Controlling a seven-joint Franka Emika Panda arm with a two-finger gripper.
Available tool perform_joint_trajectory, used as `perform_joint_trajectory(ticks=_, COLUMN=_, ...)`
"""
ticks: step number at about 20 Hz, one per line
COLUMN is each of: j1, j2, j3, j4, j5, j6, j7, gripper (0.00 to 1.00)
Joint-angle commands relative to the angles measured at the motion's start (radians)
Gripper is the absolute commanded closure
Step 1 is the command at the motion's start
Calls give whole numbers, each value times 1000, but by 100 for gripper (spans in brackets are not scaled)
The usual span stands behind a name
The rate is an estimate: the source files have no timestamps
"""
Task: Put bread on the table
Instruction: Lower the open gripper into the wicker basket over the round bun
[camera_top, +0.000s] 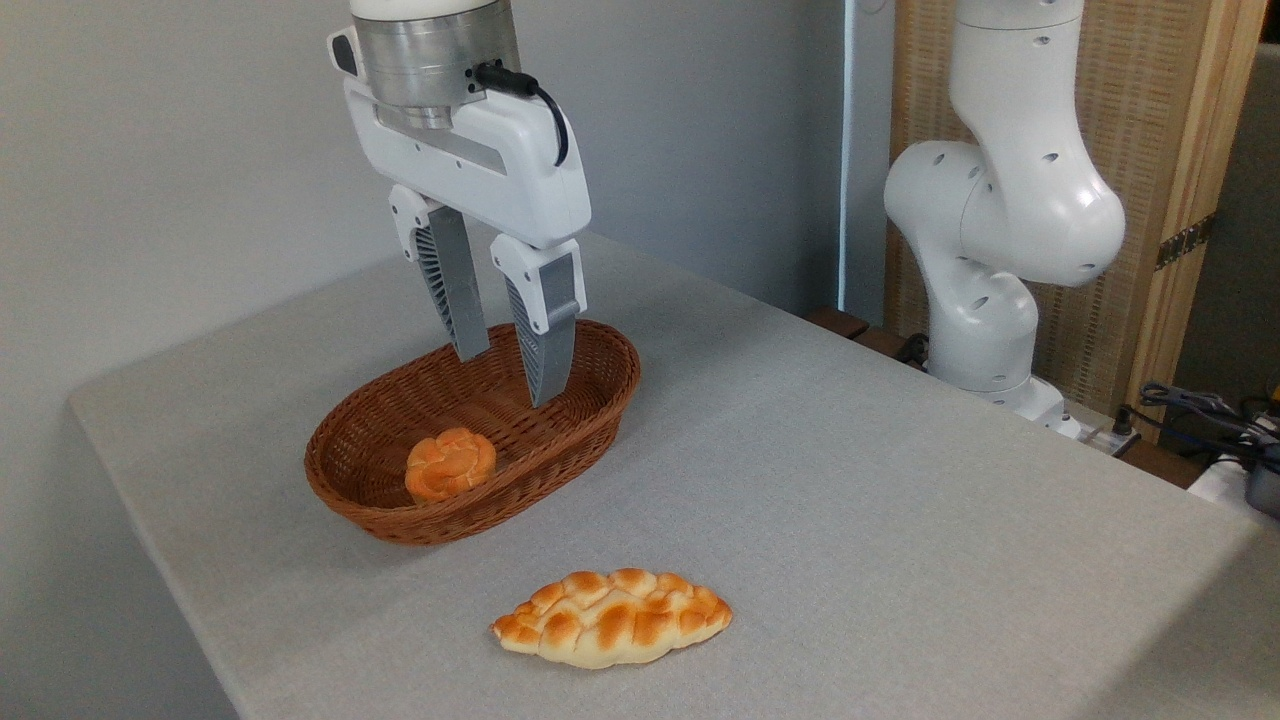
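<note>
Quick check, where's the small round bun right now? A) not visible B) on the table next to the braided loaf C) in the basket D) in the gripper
C: the small round bun lies inside the wicker basket, while the open gripper above holds nothing.

Gripper seen upper left of frame: glossy white plastic housing, angular, with grey inset strip along front face. Brushed-metal cylindrical flange mounted above housing, white link cap above it. Black cable plugged into flange side, looped down over housing. Two fingers: white bases, grey ribbed tapered tips. Arm body seen upper right of frame: smooth white rounded casings, bulbous joints, small dark recessed screw holes dotted over shells. White base section noted lower down.
</note>
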Motion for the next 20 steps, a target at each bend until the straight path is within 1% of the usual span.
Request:
perform_joint_trajectory(ticks=1, j1=-4, j2=7, j3=9, j4=17, j5=-2, j6=0, j7=12, gripper=0)
perform_joint_trajectory(ticks=11, j1=-4, j2=7, j3=9, j4=16, j5=-2, j6=-3, j7=12, gripper=0)
perform_joint_trajectory(ticks=15, j1=-8, j2=7, j3=0, j4=14, j5=-8, j6=-9, j7=12, gripper=0)
perform_joint_trajectory(ticks=17, j1=-13, j2=7, j3=-11, j4=-1, j5=-40, j6=6, j7=18, gripper=0)
perform_joint_trajectory(ticks=18, j1=-13, j2=7, j3=-19, j4=-9, j5=-48, j6=21, j7=16, gripper=0)
perform_joint_trajectory(ticks=20, j1=-16, j2=4, j3=-28, j4=-47, j5=-48, j6=84, j7=15, gripper=0)
